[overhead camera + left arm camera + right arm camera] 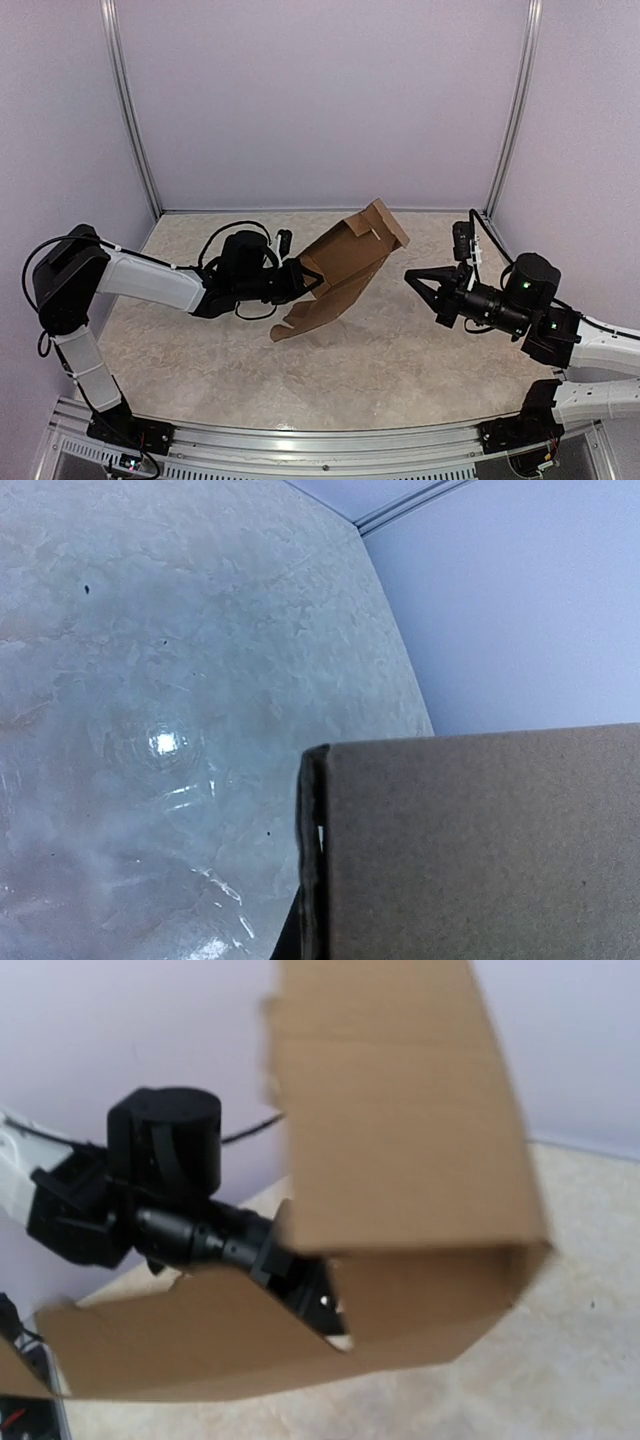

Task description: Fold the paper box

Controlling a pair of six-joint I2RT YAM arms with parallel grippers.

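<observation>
I have the paper box (345,268) lifted clear of the middle of the bench (400,370), tilted so its top flaps lean toward the far right corner. The left gripper (308,283) is pinched tight on a lower panel at the box's left side. The right gripper (412,277) hangs near the box's right side, not touching it, jaws closed on nothing. To fold well, I would hold the left pinch firm, lay the closed right fingers flat against a panel close to its crease, and push slowly so it bends along the score rather than buckling.
</observation>
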